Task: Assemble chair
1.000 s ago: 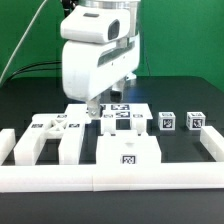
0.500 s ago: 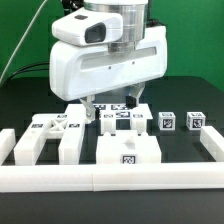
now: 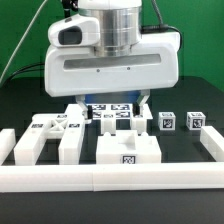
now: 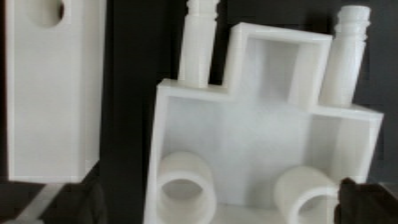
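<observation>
The chair's white tagged parts lie in a row near the front wall. In the exterior view a notched panel and a narrow piece lie at the left, a wide block in the middle, and two small cubes at the right. My gripper hangs open and empty well above the table, over the wide block, with its dark fingers spread apart. In the wrist view my gripper is over a stepped part with two round holes, beside a long panel.
A long low white border wall runs along the front, with a raised end at the exterior view's right. The marker board lies behind my gripper. The table is black and a green wall stands behind.
The wrist has turned, so its broad face now faces the exterior camera. Both fingers now show spread apart. The parts have not moved.
</observation>
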